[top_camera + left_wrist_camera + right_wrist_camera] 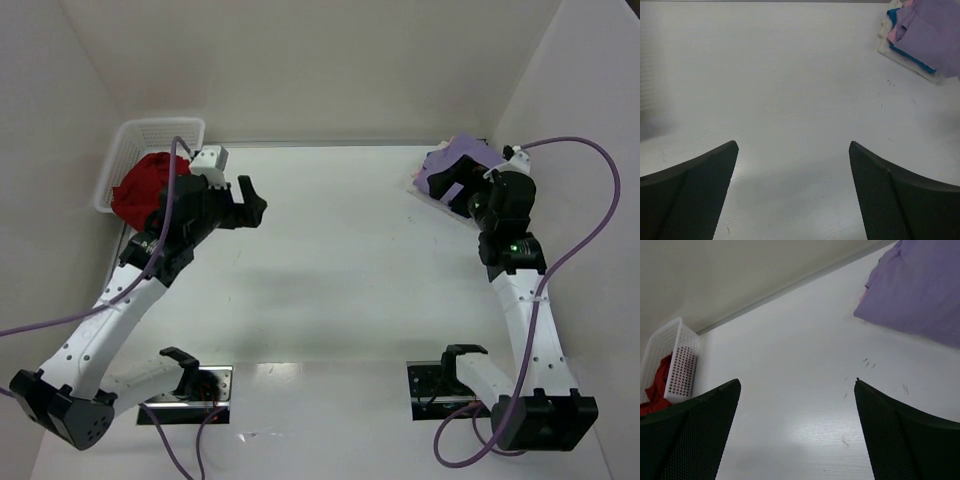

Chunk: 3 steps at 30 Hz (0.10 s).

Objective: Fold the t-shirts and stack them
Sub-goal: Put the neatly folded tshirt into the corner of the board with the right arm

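Two robot arms are standing bolted at the near edge of a white table (340, 270), each one stretching away toward a far corner. The left arm (120, 300) is angling to the far left. The left gripper (793, 145) is hanging over bare tabletop with its fingers spread wide and nothing between them, just right of a white lattice basket (160, 128).

A deep red t-shirt (143, 188) is lying bunched at the near end of that basket, partly hidden by the arm. Whether it is sitting wholly inside cannot be told.

The right arm (530, 320) is reaching to the far right. The right gripper (797, 382) is also gaping wide and holding nothing, poised just near and left of a stack of folded shirts.

A lavender t-shirt (455, 160) is lying on top of that stack in the far right corner. The edges of a bright blue t-shirt (912, 57) and a pink t-shirt (894, 34) are peeking out beneath it. A pale layer is showing under those, too little of it visible to name.
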### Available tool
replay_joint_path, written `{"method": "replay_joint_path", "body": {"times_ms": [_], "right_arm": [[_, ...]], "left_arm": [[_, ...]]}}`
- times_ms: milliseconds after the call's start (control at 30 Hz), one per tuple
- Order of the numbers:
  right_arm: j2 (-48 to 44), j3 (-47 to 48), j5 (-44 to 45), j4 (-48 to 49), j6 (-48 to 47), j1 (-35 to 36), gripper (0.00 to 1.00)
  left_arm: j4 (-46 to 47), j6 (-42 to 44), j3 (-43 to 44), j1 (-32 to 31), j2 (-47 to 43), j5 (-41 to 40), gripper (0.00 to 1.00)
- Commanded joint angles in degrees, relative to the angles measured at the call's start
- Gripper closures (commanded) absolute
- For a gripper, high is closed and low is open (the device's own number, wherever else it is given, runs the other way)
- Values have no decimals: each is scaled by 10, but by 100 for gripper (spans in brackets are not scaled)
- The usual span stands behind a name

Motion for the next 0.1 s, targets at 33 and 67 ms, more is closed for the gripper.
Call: {"method": "replay_joint_path", "body": {"times_ms": [33,67], "right_arm": [[-14,6,-25,21,-2,-1,0],[-14,6,-38,21,-2,-1,0]], "left_arm": [[-15,-11,-5,6,9,-9,1],[-15,-11,-5,13,9,-8,1]]}}
